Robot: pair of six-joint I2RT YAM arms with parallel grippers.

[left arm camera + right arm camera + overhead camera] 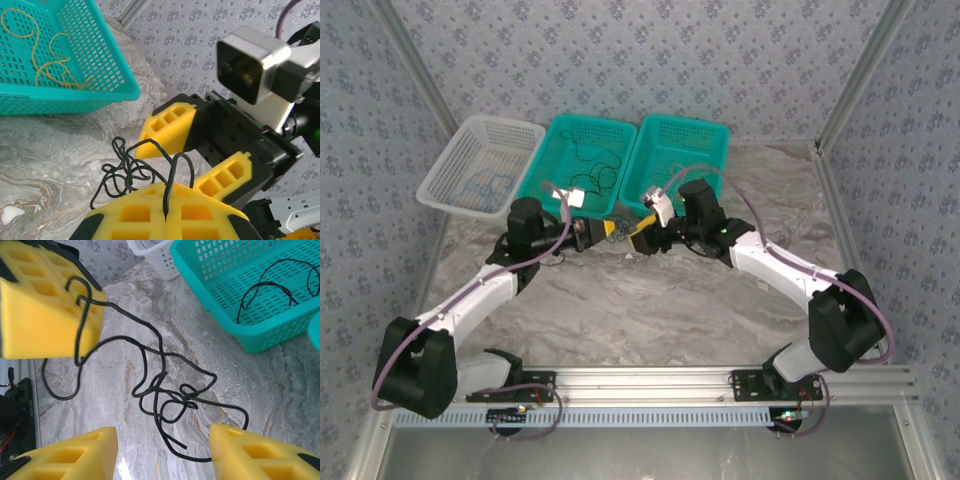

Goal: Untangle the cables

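The left gripper is pressing its yellow foam-block fingers fully together on one strand of a thin black rubbery cable. That strand is arching up out of the seam between them. The right gripper is facing it with its jaws standing partly apart and gripping nothing, and the knotted clump of the cable is sitting just ahead of the gap between its fingers.

From the left gripper the cable is sagging in loose loops down to the grey marble-patterned tabletop. Whether the clump is resting on the tabletop or hanging just above it is hard to tell.

The cable is looking light, limp and springy, not fragile, and thin enough to slide out of soft foam unless it is pinched squarely. Pulling hard on the clump would probably be tightening it. The better hold seems to be the loose end trailing near the right fingers, or an outer loop, drawn gently away from the left grip.

Farther out, a teal perforated plastic basket is holding another black cord. A second teal basket is holding yellow cords. A white mesh basket is sitting right beside the first at the far left.
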